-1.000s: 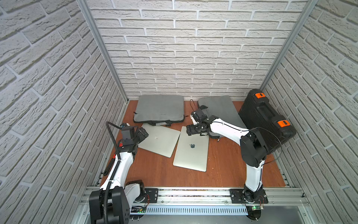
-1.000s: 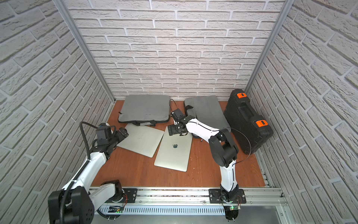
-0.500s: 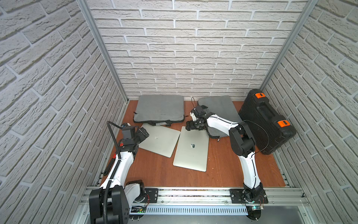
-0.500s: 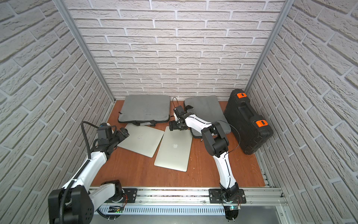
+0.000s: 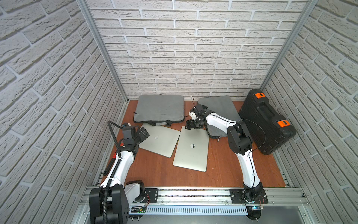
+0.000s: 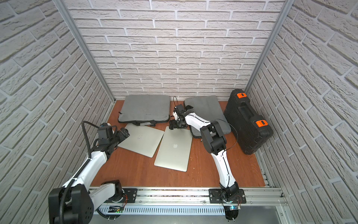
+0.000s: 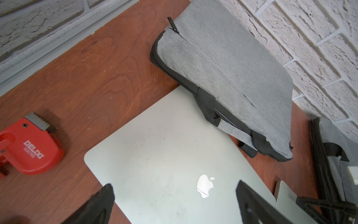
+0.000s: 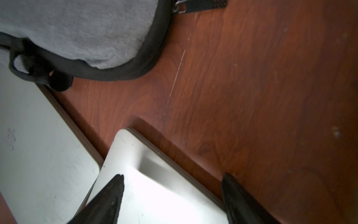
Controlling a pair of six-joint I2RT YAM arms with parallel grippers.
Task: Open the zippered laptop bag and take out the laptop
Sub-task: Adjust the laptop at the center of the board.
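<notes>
Right laptop (image 5: 191, 149), silver and shut, lies flat on the tabletop (image 5: 155, 170), outside both bags, with one corner directly beneath the right tool (image 5: 190, 125). In the right wrist view that tool's fingers stand apart and straddle the corner. One fingertip (image 8: 116, 186) hangs over the lid and the other (image 8: 230, 186) sits at the laptop's edge; whether either touches the metal I cannot tell. Just beside the first fingertip, the left laptop (image 8: 38, 155) meets the right laptop's edge. Ahead of the right tool is a rounded corner of the grey left laptop bag (image 8: 77, 29). Behind the tool, under its arm, lies the grey right laptop bag (image 5: 219, 104), and beyond that bag stands a black case (image 5: 265, 120) with orange latches.

The left tool (image 5: 145, 133) is spread wide and grips nothing, hanging over a corner of the left laptop. In the left wrist view the lid with its logo fills the space between and ahead of the fingers (image 7: 100, 201). Further ahead of this tool the left laptop bag lies with its handle side against the laptop's far edge, a zipper pull showing at one corner. Off to one side of the left tool, on bare tabletop, sits a red DELIXI implement (image 7: 29, 153) with a toothed jaw.
</notes>
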